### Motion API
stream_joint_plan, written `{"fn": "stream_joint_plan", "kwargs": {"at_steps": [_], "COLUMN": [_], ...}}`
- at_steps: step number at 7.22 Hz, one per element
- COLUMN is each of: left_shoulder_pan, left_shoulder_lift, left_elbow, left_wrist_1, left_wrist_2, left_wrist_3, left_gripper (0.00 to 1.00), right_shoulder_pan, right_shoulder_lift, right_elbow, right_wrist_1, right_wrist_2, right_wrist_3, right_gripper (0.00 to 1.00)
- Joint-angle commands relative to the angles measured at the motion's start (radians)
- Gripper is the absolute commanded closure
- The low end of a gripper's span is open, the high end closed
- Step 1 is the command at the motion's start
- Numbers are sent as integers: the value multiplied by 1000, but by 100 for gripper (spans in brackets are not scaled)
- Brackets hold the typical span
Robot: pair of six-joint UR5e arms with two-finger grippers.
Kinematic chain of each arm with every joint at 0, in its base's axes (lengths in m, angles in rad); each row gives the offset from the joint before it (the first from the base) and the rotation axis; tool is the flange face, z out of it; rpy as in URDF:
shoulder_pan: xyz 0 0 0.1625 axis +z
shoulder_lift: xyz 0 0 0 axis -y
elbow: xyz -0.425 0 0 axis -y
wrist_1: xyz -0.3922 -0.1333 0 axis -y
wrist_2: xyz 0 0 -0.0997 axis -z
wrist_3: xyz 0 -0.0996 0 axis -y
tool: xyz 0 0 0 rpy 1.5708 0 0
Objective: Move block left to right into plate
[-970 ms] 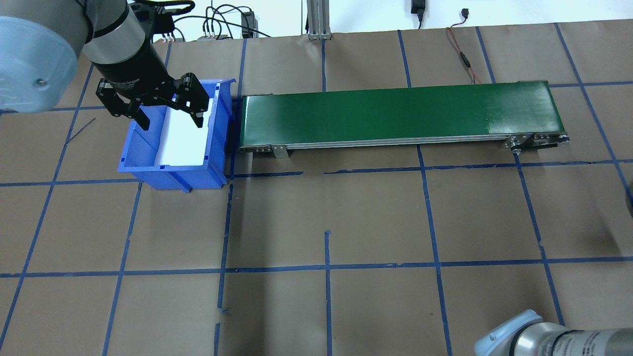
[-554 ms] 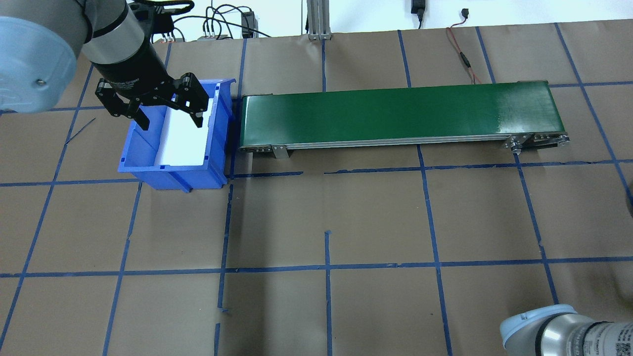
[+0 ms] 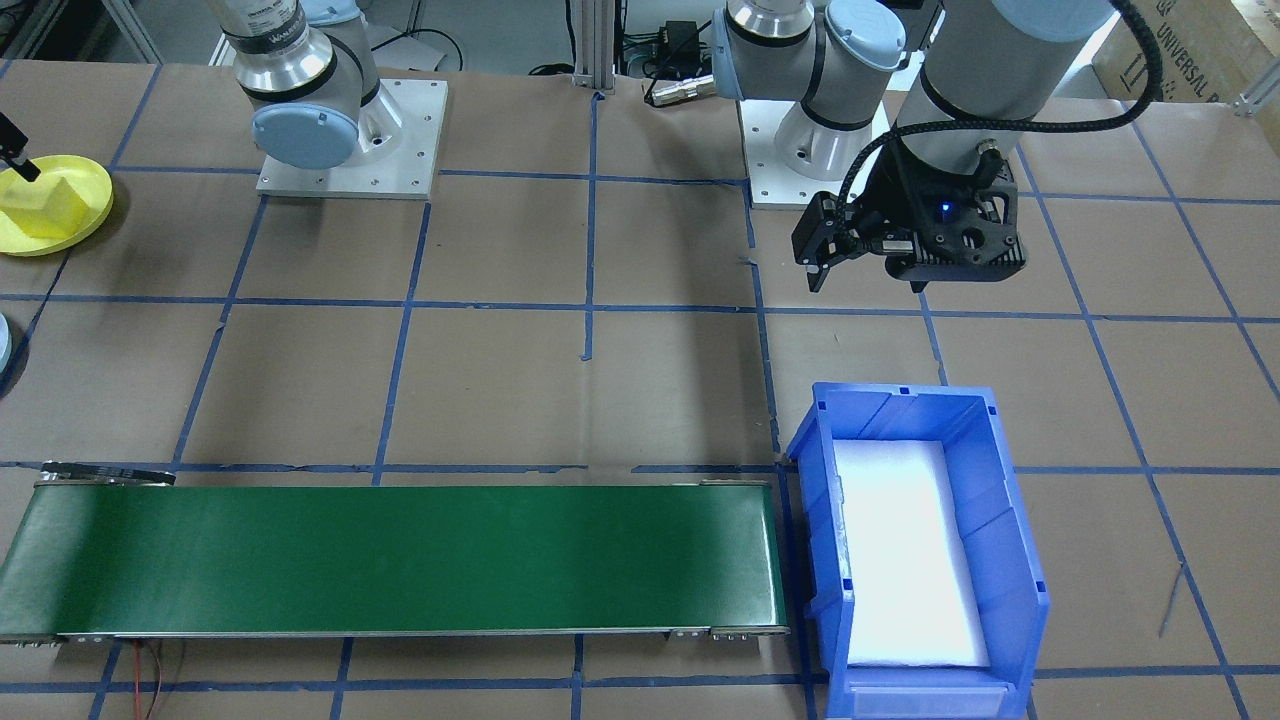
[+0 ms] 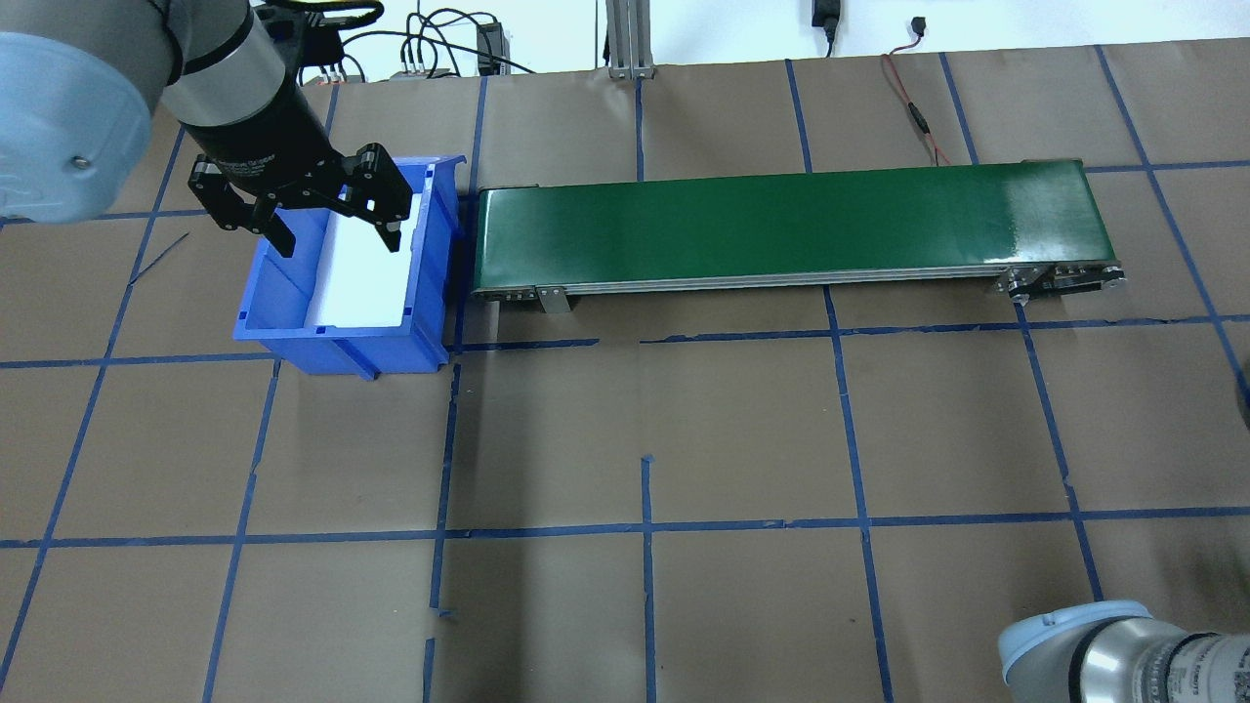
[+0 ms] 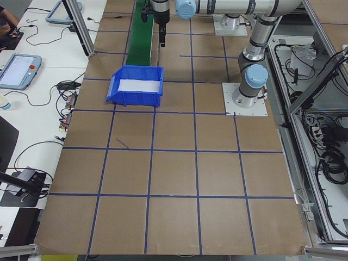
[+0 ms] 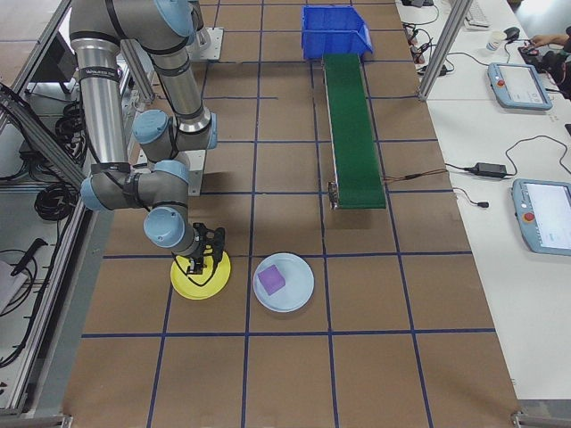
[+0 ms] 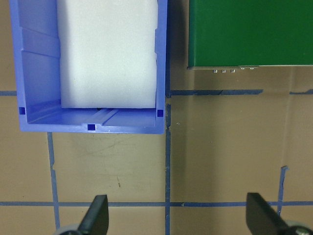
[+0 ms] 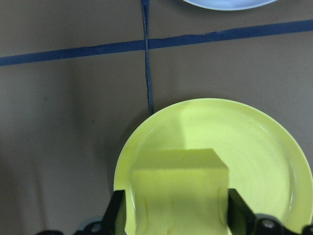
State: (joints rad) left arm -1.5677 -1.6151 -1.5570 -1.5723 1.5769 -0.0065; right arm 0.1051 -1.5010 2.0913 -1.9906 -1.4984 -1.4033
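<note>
A yellow block (image 8: 178,196) stands low over a yellow plate (image 8: 264,147), which lies on the table at the robot's right end. My right gripper (image 8: 177,218) is shut on the yellow block, one finger pressed to each side. From the front, the block (image 3: 45,205) shows inside the plate (image 3: 85,215). My left gripper (image 4: 337,239) hangs open and holds nothing, above the bare table beside the blue bin (image 4: 337,337). In the left wrist view its fingertips (image 7: 98,215) stand wide apart over bare table.
A green conveyor belt (image 4: 781,220) runs from the bin toward the right. Beside the yellow plate (image 6: 183,283) lies a pale blue plate (image 6: 299,294) with a purple block (image 6: 271,280) on it. White foam (image 3: 900,550) lines the bin. Operator tables flank the far side.
The right arm's elbow has slid to the right along the bottom edge of the overhead view. The left arm and its open gripper have not moved.
</note>
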Motion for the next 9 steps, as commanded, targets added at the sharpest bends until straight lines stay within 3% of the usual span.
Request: {"fn": "stream_joint_plan", "kwargs": {"at_steps": [1, 2, 3, 4, 8, 9], "left_shoulder_pan": [2, 2, 2, 0, -2, -2], "left_shoulder_lift": [0, 0, 0, 0, 0, 0], "left_elbow": [-2, -2, 0, -2, -2, 0], "left_wrist_1": [0, 0, 0, 0, 0, 0], "left_wrist_2": [0, 0, 0, 0, 0, 0], "left_wrist_3": [-1, 0, 0, -1, -3, -1], "left_gripper": [0, 0, 0, 0, 0, 0], "right_shoulder_pan": [63, 165, 261, 363, 1090, 1245], "right_shoulder_lift": [-15, -30, -38, -62, -77, -77], "right_elbow": [-26, -84, -136, -198, -432, -526], "right_wrist_1": [47, 70, 193, 240, 401, 435], "right_wrist_2": [-29, -37, -51, -39, -48, -52], "right_wrist_3": [45, 100, 146, 299, 946, 1007], "right_gripper": [0, 0, 0, 0, 0, 0]}}
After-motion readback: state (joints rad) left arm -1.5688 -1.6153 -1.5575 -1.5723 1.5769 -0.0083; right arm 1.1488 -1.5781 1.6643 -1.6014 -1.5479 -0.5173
